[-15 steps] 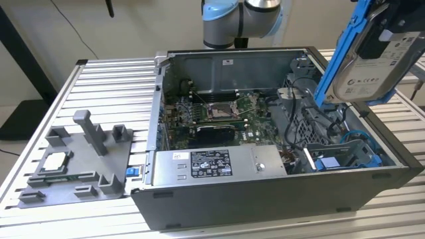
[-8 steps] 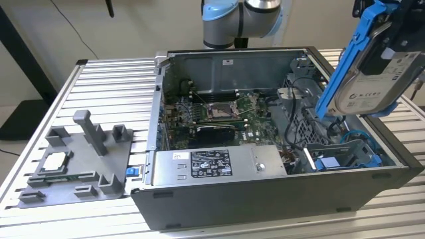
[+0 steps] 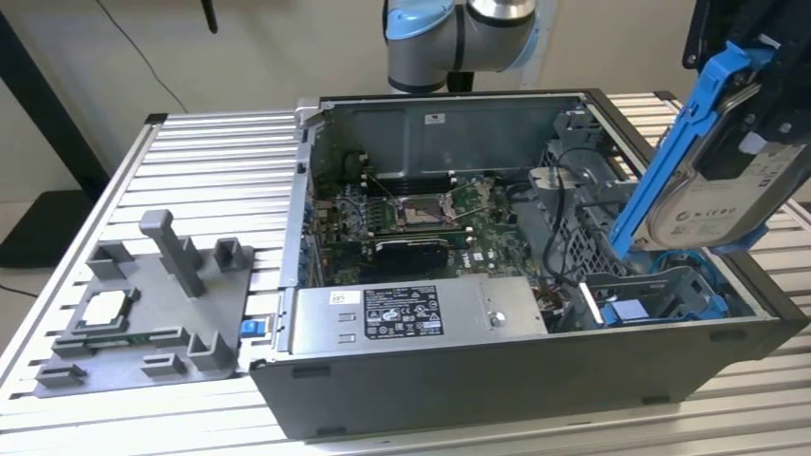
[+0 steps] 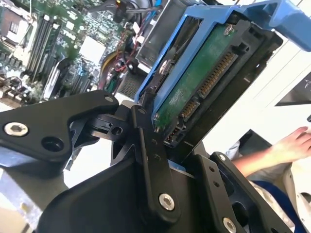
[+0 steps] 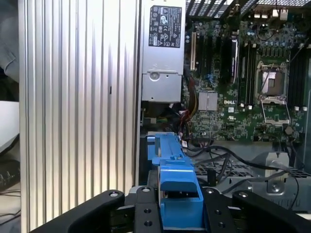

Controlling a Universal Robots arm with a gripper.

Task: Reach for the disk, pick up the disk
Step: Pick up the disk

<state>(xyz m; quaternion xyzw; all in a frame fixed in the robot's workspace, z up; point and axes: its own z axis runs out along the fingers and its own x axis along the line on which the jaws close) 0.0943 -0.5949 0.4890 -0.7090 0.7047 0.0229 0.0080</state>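
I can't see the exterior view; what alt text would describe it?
A black gripper holds a silver-grey hard drive in a bright blue plastic carrier, tilted above the exterior view's right end of an open grey computer case. The case sits on a ribbed metal table, beside a grey plastic fixture.

A robotics lab: an opened computer case [image 3: 507, 361] on a slatted aluminium table [image 3: 190, 171] beneath the arm [image 3: 457, 38].
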